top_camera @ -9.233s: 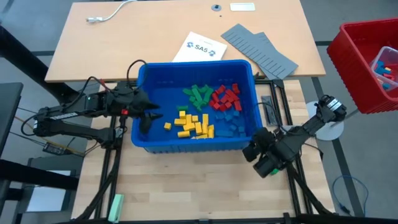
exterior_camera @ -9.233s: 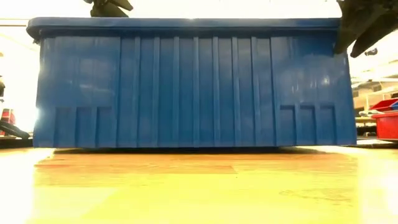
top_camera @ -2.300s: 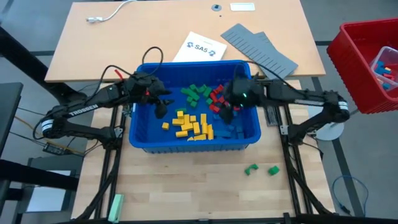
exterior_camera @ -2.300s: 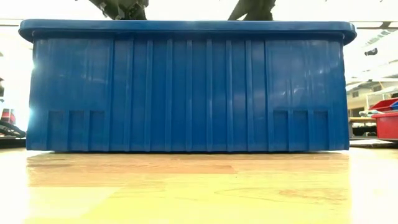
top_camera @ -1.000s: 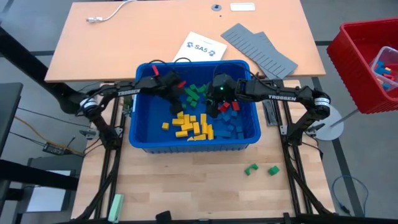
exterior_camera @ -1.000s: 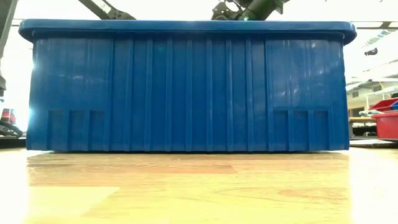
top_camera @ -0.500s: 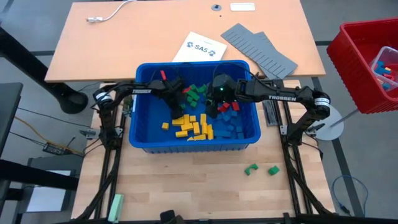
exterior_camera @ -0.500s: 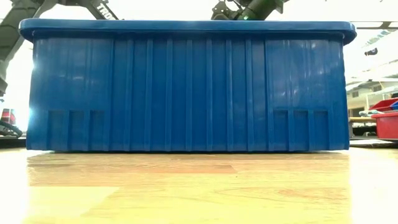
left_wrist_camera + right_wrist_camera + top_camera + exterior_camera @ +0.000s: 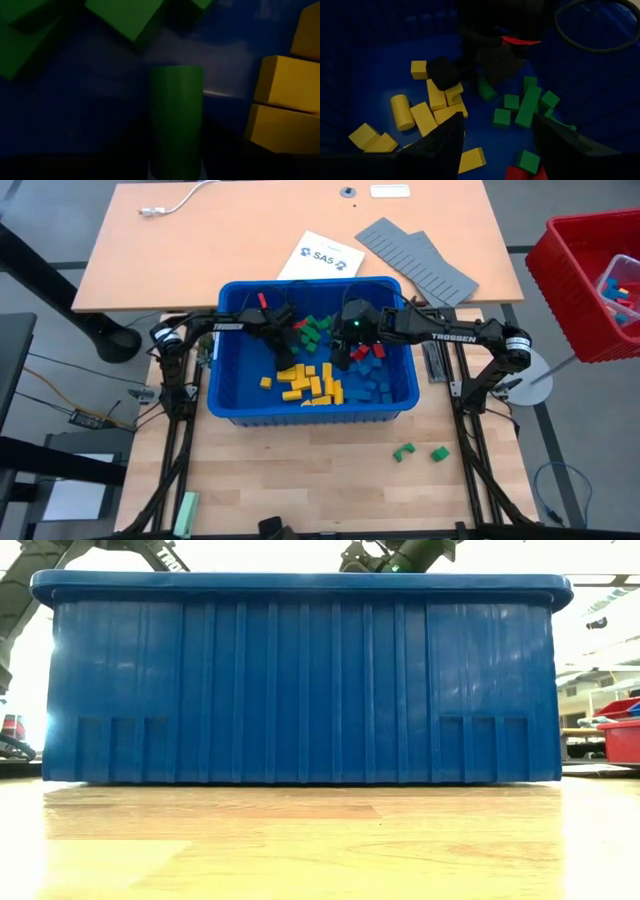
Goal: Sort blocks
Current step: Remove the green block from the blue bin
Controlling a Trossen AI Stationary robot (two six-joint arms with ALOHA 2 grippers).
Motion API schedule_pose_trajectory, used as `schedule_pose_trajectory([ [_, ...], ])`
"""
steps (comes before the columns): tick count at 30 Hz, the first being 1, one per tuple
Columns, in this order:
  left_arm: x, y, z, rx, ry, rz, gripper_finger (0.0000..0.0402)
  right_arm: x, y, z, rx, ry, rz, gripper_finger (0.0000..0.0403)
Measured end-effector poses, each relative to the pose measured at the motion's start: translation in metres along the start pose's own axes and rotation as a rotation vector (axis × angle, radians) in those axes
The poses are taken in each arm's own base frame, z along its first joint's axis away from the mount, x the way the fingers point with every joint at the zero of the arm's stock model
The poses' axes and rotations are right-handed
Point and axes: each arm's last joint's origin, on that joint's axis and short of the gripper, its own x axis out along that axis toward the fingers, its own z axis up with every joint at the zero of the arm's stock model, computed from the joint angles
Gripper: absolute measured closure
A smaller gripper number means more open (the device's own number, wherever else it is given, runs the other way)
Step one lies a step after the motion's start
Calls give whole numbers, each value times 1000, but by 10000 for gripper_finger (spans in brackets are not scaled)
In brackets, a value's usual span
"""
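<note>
Both arms reach into the blue bin (image 9: 232, 404) over the sorted blocks (image 9: 312, 380).

High view: the left gripper (image 9: 283, 332) sits beside the green cluster and the right gripper (image 9: 350, 340) over the red one; two green blocks (image 9: 418, 452) lie out on the table. Low view: mostly the bin wall shows. Left wrist view: a green cylinder (image 9: 176, 120) stands between the fingers, which are closing on it but I cannot tell if they grip. Right wrist view: its fingers (image 9: 445, 142) stand apart, empty. The pieces look light, stiff and slick; take the cylinder across its round sides. A second ago the left gripper was slightly farther from the greens.
</note>
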Motion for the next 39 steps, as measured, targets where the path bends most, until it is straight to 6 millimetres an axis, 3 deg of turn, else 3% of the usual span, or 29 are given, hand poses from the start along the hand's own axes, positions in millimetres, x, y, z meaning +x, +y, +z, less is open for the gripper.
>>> schedule_pose_trajectory([
  [4,-22,-3,4,-11,-46,20,264,-3,0,-1,-5,12,3,189],
  [11,-113,-24,10,26,-298,49,264,-20,9,8,-15,-69,48,190],
  [14,-152,-39,7,75,-445,-39,264,-23,18,15,-60,-145,121,190],
  [18,-186,-58,2,85,-586,-264,264,-27,36,22,-258,-254,233,190],
  [22,-200,-78,-1,108,-627,-438,264,-29,54,31,-425,-382,237,190],
  [29,-202,-109,2,184,-611,-573,264,-36,72,39,-491,-506,229,190],
  [34,-203,-117,5,193,-628,-597,264,-35,85,36,-523,-513,357,190],
  [39,-203,-119,6,200,-637,-599,264,-28,89,34,-528,-501,372,190],
])
